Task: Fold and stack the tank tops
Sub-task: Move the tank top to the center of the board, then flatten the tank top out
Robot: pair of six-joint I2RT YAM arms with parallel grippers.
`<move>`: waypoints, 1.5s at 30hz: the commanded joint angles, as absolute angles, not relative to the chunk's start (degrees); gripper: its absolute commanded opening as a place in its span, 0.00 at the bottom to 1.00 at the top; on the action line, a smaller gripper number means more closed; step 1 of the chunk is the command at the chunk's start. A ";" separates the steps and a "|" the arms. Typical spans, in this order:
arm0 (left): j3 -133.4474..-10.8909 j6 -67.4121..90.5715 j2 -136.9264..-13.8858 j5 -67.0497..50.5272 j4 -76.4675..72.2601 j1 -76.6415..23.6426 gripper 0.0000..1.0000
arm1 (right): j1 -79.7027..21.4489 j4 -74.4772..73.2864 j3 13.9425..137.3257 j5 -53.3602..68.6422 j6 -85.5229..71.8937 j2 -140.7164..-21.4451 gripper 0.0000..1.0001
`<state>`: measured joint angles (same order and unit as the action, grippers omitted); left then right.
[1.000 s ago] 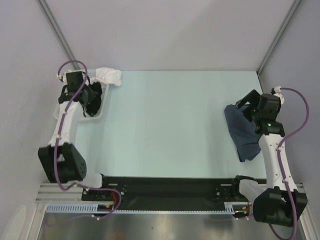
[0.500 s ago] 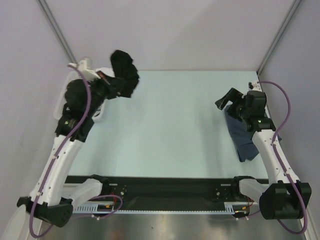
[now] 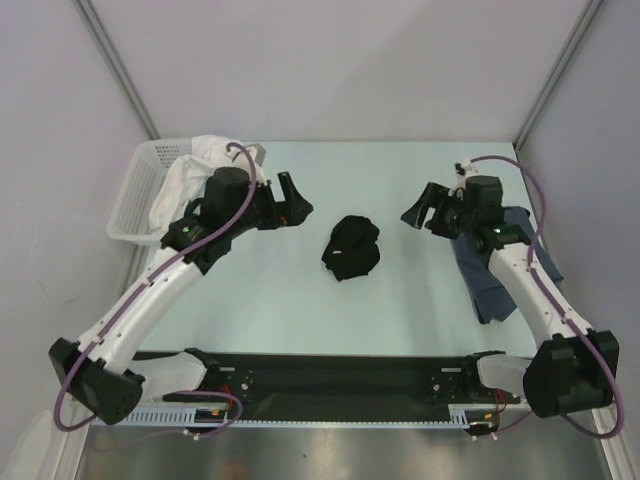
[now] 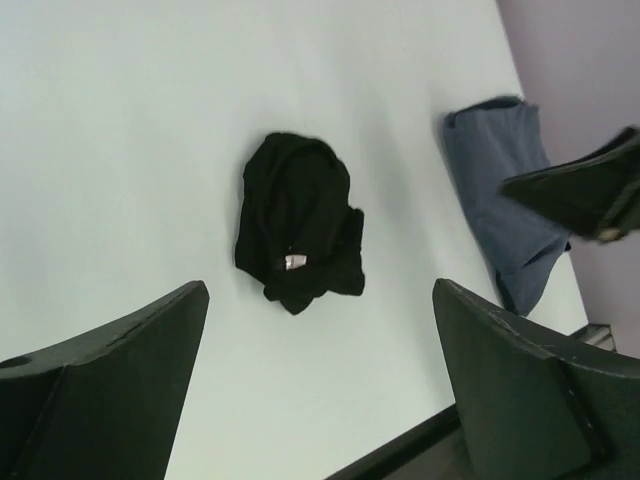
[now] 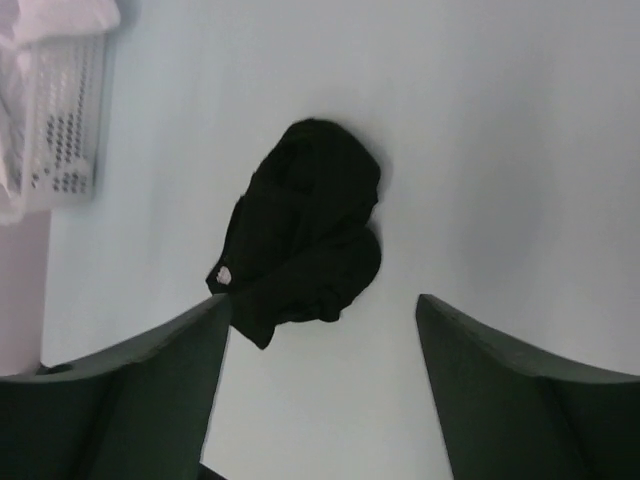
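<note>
Crumpled black cloth tank top (image 3: 351, 248) lies loose at the centre of the pale green table (image 3: 300, 310), with both grippers empty.
The left gripper (image 3: 295, 204) hovers just left of it with its fingers spread wide, and the right gripper (image 3: 418, 208) hovers to its right, a little less wide. The dark slate-blue tank top (image 3: 490, 280) lies at the frame's right, under the right arm. A white plastic lattice basket (image 3: 132, 195) with white cloth (image 3: 190, 170) draped over it sits upper left.

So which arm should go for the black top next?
Right, narrowly. The right arm points open jaws at the black top, which sits between them in its wrist view. The left arm is open too, but the top looks farther off there.
</note>
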<state>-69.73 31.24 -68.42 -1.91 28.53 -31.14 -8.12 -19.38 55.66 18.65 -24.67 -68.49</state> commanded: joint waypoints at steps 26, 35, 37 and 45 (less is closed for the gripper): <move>-48.34 30.75 -58.54 3.60 27.68 -29.28 1.00 | -44.38 -19.51 71.00 18.08 -19.52 -78.62 0.00; -47.29 33.13 -47.73 6.77 27.77 -27.34 1.00 | -24.54 -23.55 76.38 19.51 -24.24 -71.44 0.00; -47.29 33.05 -47.29 6.42 27.77 -27.42 1.00 | -19.89 -24.69 73.59 18.20 -26.88 -74.86 0.00; -44.39 29.97 -53.93 -5.42 22.17 -27.60 1.00 | -8.61 -18.46 56.87 10.02 -34.72 -70.84 0.00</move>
<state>-45.84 31.73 -50.17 2.26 26.96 -27.66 -7.51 -20.62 56.99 11.42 -32.12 -75.00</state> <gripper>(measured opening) 0.996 0.019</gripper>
